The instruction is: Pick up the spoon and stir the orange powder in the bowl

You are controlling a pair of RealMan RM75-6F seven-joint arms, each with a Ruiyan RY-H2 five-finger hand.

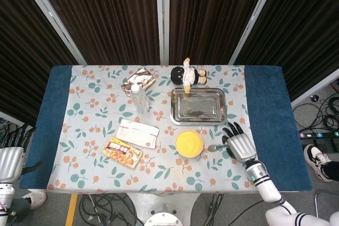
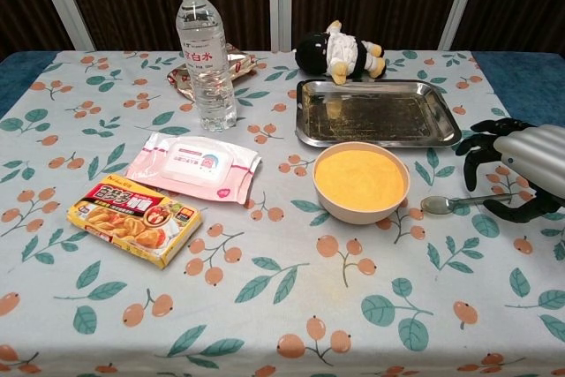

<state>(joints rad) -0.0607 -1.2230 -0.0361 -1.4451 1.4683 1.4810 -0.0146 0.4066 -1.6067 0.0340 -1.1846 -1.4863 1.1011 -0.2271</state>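
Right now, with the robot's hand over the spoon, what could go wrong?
The spoon lies flat on the cloth, so the right hand with its spread fingers might nudge it away rather than lift it. Its scoop end sits close to the bowl full of orange powder; a bump or hard stirring could spill powder.
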